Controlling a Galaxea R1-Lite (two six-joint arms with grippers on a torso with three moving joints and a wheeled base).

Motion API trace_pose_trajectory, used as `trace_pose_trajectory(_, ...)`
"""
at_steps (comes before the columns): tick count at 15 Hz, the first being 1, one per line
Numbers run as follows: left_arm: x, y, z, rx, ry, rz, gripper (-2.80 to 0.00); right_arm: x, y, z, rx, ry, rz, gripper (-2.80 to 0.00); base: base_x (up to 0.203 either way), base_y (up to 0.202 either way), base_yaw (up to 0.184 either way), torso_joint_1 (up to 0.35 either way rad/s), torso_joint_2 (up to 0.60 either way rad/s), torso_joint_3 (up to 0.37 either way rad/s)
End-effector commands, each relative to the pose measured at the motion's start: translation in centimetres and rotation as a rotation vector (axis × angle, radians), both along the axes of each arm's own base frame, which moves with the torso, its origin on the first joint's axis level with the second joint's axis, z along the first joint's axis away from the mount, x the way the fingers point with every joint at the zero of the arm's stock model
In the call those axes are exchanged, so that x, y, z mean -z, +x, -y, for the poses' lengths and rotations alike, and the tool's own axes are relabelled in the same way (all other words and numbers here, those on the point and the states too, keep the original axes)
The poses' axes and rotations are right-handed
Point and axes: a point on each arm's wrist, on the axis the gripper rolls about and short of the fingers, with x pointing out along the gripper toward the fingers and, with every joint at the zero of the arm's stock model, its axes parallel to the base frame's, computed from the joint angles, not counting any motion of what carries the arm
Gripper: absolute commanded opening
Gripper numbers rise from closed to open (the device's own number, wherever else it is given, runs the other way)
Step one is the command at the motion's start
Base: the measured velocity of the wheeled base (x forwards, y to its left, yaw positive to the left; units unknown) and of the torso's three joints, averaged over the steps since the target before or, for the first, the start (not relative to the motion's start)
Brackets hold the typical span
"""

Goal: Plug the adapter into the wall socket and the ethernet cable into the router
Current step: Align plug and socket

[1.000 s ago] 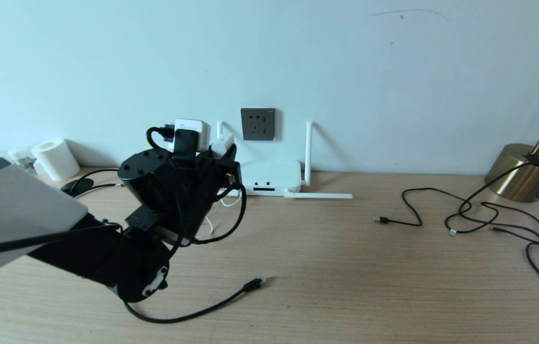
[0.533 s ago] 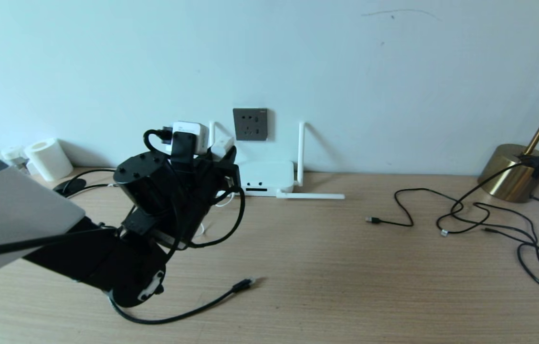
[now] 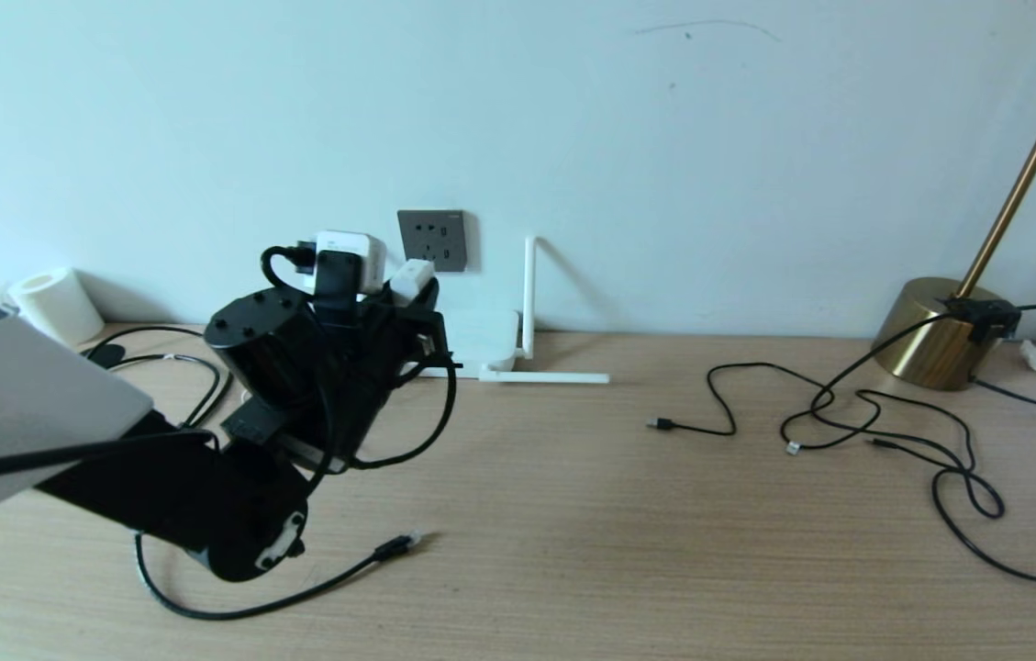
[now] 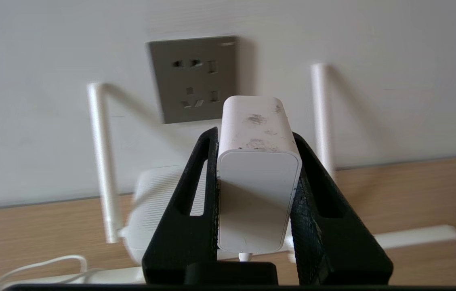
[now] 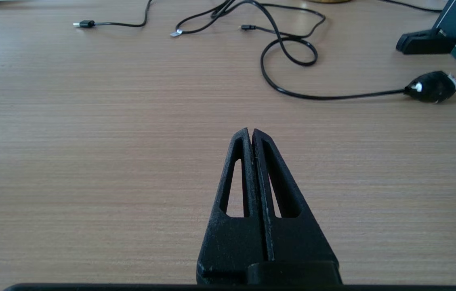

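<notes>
Gripping the small white cube-shaped adapter (image 4: 257, 178), the left gripper (image 4: 257, 161) is hovering just short of the dark grey square wall socket (image 4: 194, 79); right gripper (image 5: 251, 135) is sitting pressed together.

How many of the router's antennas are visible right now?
4. In the left wrist view, one antenna stands upright beside the router, one stands upright on its other side, and two lie flat on the desk.
</notes>
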Motion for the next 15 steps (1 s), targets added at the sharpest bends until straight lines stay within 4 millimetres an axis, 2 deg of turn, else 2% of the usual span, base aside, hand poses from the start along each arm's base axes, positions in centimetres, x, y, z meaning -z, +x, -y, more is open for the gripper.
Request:
trace_pose_trajectory(1, 0.0, 1.0, -2.2, -0.023, 0.015, 0.010, -2.80, 0.0, 0.0, 0.0, 0.000, 0.001, 0.001, -2.80, 0.000, 0.000, 0.000, 0.000, 0.00, 0.000)
trace_pose_trajectory(3, 0.1, 2.4, -5.4, -0.008, 0.051, 0.023, -2.80, 0.0, 0.0, 0.0, 0.000, 0.001, 0.001, -2.80, 0.000, 0.000, 0.000, 0.000, 0.00, 0.000)
trace_pose_trajectory(5, 1.0, 3.5, -7.2, 0.074, 0.078, 0.011, -2.80, 0.0, 0.0, 0.0, 0.000, 0.000, 0.000, -2.80, 0.000, 0.000, 0.000, 0.000, 0.00, 0.000)
trace_pose_trajectory(9, 2.0, 4.9, -7.1, 0.110, 0.024, -0.016, -2.80, 0.0, 0.0, 0.0, 0.000, 0.001, 0.001, -2.80, 0.000, 0.000, 0.000, 0.000, 0.00, 0.000)
trace_pose_trajectory(15, 2.6, 8.2, -5.7, 0.127, 0.016, 0.021, -2.80, 0.0, 0.0, 0.0, 0.000, 0.000, 0.001, -2.80, 0.000, 0.000, 0.000, 0.000, 0.00, 0.000)
